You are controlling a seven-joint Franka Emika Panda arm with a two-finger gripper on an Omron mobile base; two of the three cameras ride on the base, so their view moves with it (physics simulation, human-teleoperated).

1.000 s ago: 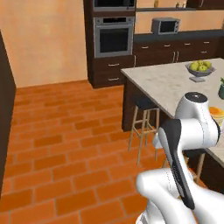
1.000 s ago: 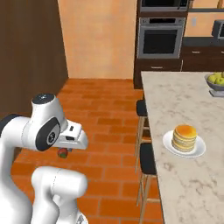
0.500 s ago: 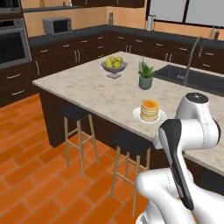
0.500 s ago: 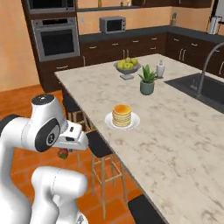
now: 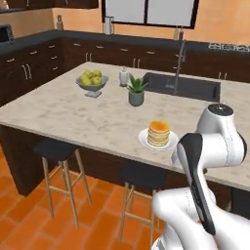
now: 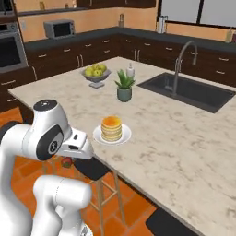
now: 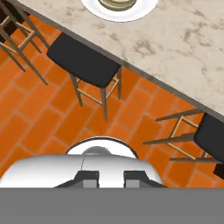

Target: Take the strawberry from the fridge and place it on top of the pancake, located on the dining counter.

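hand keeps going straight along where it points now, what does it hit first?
Likely the black stool seat or the brick floor beside it, below the counter edge. The hand points down; depth is unclear.

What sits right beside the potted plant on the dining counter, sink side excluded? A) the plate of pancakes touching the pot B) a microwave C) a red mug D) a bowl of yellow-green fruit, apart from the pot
D: the fruit bowl stands near the potted plant with bare counter between them, while the pancake sits well nearer the counter's stool-side edge.
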